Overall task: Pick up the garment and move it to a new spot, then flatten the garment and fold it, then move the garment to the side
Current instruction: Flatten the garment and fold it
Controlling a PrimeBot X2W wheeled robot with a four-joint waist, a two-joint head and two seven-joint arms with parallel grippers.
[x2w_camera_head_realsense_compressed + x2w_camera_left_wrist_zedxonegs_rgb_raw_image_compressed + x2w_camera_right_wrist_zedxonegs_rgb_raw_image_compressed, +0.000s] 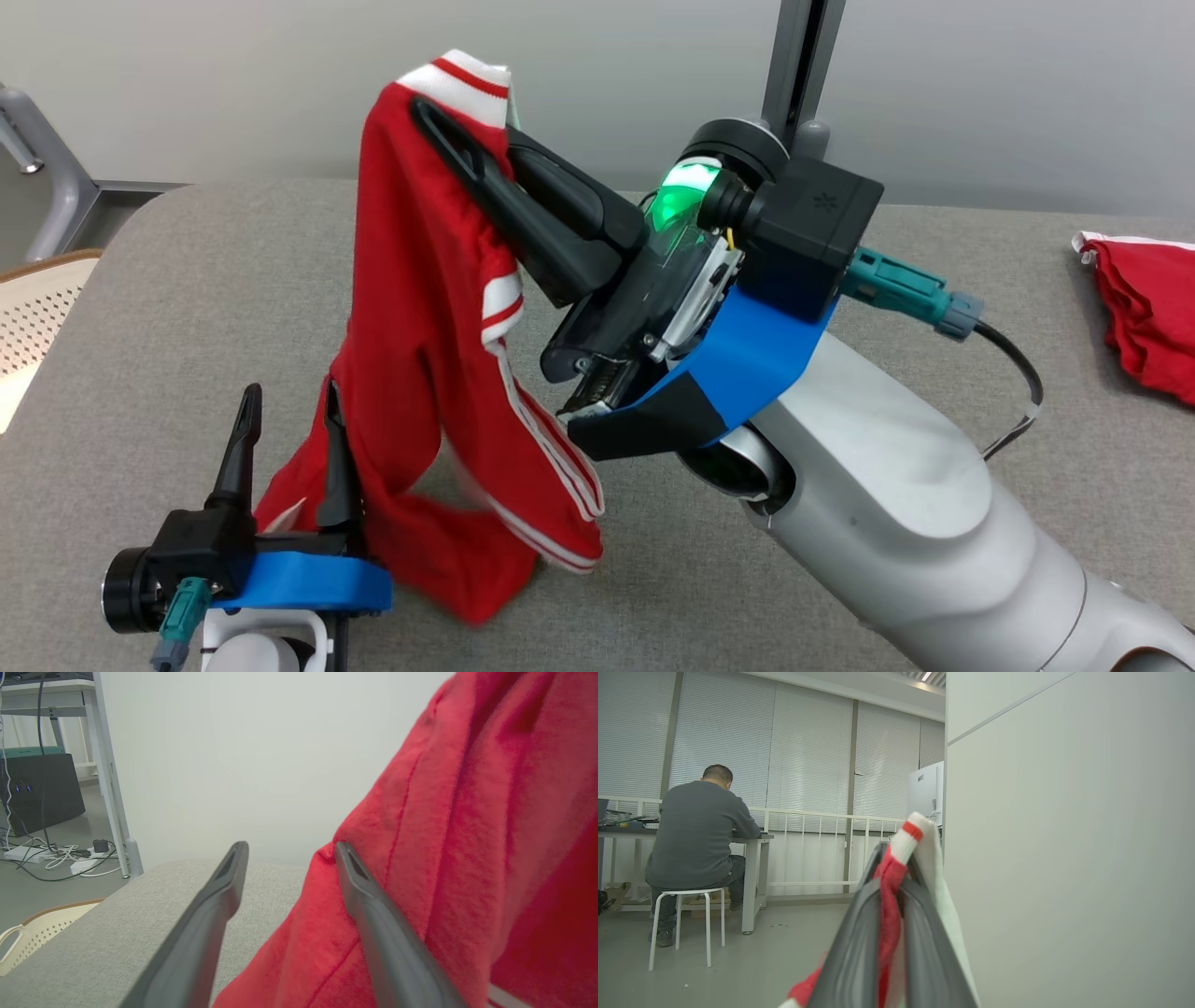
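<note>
The garment (420, 308) is red with white stripes and a white-and-red ribbed band. It hangs from my right gripper (462, 126), which is raised above the table and shut on the garment's top edge. The lower end bunches on the grey table (187, 280). In the right wrist view the right gripper (892, 858) pinches the red cloth (888, 891), and the striped band pokes out past the tips. My left gripper (291, 397) stands open at the lower left, its right finger against the hanging cloth. In the left wrist view the garment (467, 835) reaches in between the left gripper's (290, 851) fingers.
A second red cloth (1148, 317) lies at the table's right edge. A cream perforated basket (37, 308) sits off the table's left side. A grey post (803, 56) rises behind the right arm. Far off, a person (696, 830) sits on a stool at a desk.
</note>
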